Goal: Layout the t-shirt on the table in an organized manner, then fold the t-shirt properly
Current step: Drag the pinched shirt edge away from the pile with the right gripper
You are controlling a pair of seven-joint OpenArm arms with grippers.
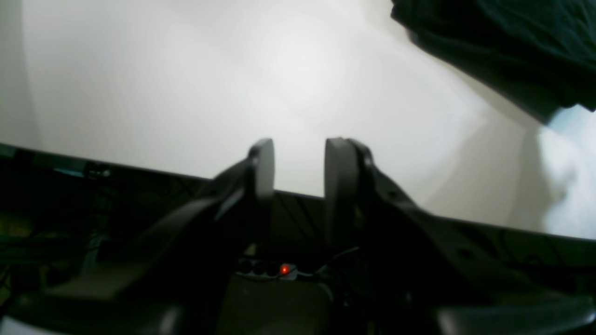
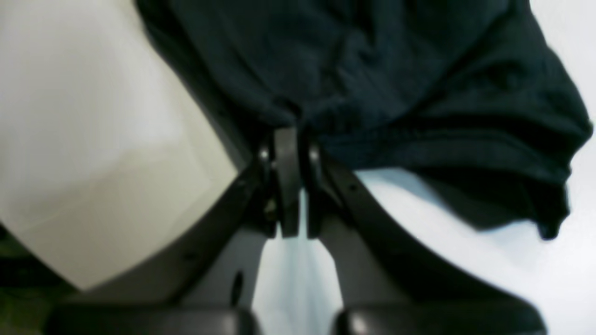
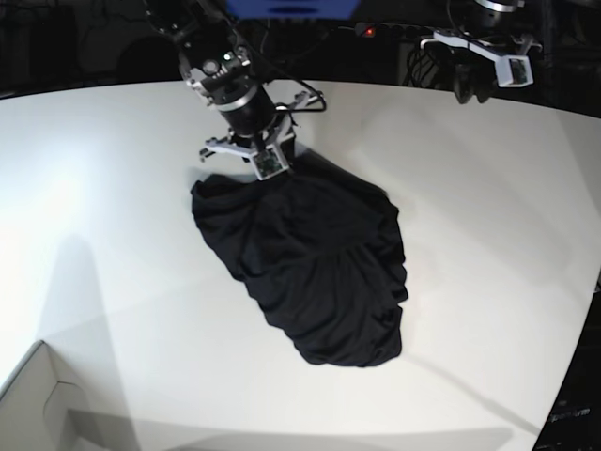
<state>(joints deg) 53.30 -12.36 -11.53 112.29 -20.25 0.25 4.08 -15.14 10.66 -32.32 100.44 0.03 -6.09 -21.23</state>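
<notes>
you're at the very start: the t-shirt (image 3: 315, 268) lies in a rumpled black heap near the middle of the table (image 3: 113, 235), not spread and not folded. the right gripper (image 2: 292, 135) is pinched together on the shirt's far hem, while the left gripper (image 1: 298, 160) hangs with its jaws apart and empty over the far right edge. bare table lies all round, widest on the left, though the near-left box corner (image 3: 38, 395) and curved right rim bound it.

The t-shirt (image 3: 310, 268) is thin, soft black cloth, matt and rumpled into folds. The table (image 3: 113, 188) is smooth white with a faint sheen. The right claw (image 2: 293, 139) looks like matt dark plastic, as does the left claw (image 1: 298, 158).
</notes>
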